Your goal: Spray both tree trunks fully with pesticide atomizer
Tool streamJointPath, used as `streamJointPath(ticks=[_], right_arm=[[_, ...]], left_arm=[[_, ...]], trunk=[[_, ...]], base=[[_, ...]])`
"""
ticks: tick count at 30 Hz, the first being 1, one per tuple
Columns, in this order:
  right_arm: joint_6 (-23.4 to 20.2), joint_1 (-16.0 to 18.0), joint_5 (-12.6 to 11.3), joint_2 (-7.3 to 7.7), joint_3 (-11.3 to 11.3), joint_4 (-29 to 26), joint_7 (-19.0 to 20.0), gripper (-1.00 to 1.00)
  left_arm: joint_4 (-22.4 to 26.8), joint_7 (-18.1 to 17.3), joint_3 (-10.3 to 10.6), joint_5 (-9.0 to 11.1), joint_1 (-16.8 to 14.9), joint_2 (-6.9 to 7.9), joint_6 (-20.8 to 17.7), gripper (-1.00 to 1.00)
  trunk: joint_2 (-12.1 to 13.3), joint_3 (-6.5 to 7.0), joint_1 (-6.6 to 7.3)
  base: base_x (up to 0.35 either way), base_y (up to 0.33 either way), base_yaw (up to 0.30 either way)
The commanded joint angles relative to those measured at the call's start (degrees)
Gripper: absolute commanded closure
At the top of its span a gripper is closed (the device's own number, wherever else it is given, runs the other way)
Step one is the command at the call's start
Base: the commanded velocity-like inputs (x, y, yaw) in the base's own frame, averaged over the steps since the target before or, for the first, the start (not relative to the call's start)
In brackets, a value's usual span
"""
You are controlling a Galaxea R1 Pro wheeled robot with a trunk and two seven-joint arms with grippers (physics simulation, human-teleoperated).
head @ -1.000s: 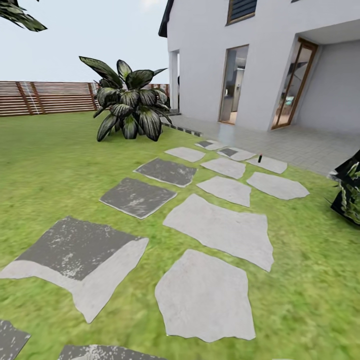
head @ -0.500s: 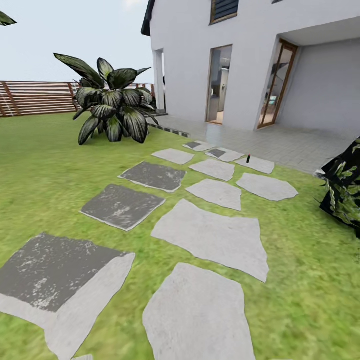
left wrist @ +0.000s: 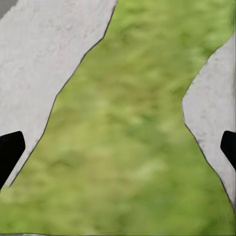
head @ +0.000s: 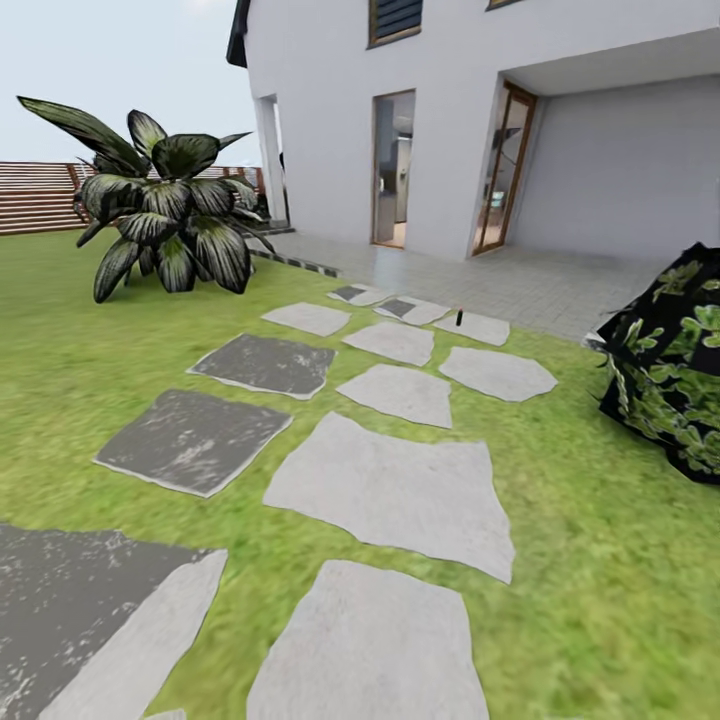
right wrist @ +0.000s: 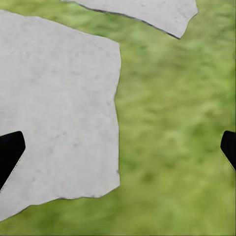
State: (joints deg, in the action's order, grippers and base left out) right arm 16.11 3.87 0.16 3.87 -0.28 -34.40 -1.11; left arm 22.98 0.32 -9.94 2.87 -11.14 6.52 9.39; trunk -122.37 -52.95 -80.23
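Head view showing grey stepping stones (head: 385, 490) crossing lawn (head: 600, 580) toward white house (head: 330, 110), small dark atomizer (head: 459, 317) standing on far stone, left gripper (left wrist: 118, 147) and right gripper (right wrist: 118, 147) both hanging spread wide over grass.

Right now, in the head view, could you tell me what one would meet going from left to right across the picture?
Wooden fence → broad-leaved plant → white house's glazed doorway → small dark object on a stepping stone → dark leafy shrub.

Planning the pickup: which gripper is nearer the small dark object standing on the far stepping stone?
Right, probably: the small dark object stands far ahead, right of centre. Left gripper hangs over grass between stones, right gripper over a stone's edge; both far short.
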Motion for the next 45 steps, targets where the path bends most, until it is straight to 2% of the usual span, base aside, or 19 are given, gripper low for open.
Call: streamJointPath(ticks=[1,45], right_arm=[[0.18,0.05,0.02,0.0,0.02,0.04,-0.12,-1.0],[0.18,0.05,-0.07,0.0,0.02,-0.05,-0.12,-1.0]], left_arm=[[-0.04,0.03,0.01,0.3,-0.02,-0.01,0.17,-1.0],[-0.04,0.03,0.01,0.3,-0.02,-0.02,0.15,-1.0]], trunk=[[-0.01,-0.05,-0.02],[-0.01,-0.05,-0.02]], base=[[0.335,0.0,-0.026],[0.335,0.0,-0.001]])
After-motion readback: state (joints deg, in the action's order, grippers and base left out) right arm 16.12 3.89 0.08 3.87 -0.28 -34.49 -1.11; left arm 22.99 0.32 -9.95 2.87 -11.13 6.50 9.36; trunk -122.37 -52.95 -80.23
